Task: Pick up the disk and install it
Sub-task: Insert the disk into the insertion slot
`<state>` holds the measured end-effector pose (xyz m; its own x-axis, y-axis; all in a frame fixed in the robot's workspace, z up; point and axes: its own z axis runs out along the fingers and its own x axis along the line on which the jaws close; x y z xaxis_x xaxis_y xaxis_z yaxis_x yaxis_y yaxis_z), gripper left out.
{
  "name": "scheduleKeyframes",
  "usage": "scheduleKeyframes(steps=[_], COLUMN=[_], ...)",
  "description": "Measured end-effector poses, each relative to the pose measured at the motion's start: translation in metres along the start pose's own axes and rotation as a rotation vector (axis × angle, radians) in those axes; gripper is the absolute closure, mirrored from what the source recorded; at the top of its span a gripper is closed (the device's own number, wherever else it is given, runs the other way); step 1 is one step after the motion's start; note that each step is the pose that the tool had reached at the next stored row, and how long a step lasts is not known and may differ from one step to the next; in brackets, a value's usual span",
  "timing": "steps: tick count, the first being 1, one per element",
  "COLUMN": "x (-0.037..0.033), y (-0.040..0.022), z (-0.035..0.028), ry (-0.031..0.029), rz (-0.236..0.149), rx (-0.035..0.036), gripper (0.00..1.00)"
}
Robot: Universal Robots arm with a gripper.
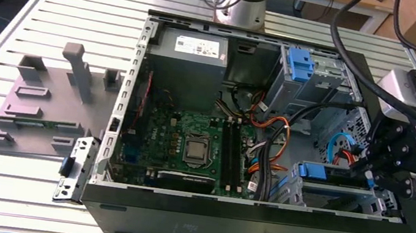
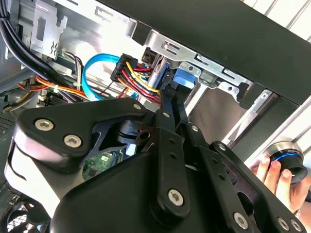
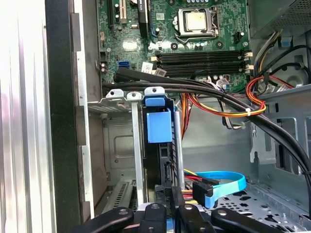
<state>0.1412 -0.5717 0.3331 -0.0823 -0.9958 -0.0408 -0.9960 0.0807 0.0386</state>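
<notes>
Second wrist view: gripper (image 2: 168, 97) jaws shut at disk (image 2: 187, 77) end. First wrist view: disk stands on edge inside metal drive bay (image 3: 137, 145) at corner of open computer case (image 3: 60, 121), lined up with slot, cables (image 3: 228, 104) close by.

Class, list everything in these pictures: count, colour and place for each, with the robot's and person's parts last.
Black metal computer case: one, black, open, lying on the table.
Slatted metal table: one, pale grey, under the case.
Green circuit motherboard: one, green, inside the case.
Disk in blue plastic carrier frame: one, blue-tabbed, in a drive bay.
Flat cable: one, light blue, beside that bay.
Grey moulded fixture: one, grey, on the table, at the exterior view's left of the case.
Person's hand: one, outside the case, by a black knob.
Black gripper: one, at the disk's bay.
</notes>
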Motion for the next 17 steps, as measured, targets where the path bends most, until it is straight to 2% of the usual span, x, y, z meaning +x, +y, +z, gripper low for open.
scheduleKeyframes(steps=[10, 17], x=[0.0003, 0.0002], y=[-0.0001, -0.0002], z=[0.0044, 0.0047], ry=[0.0007, 0.0006], rz=[0.0, 0.0], rx=[0.0001, 0.0001], gripper=[0.83, 0.83])
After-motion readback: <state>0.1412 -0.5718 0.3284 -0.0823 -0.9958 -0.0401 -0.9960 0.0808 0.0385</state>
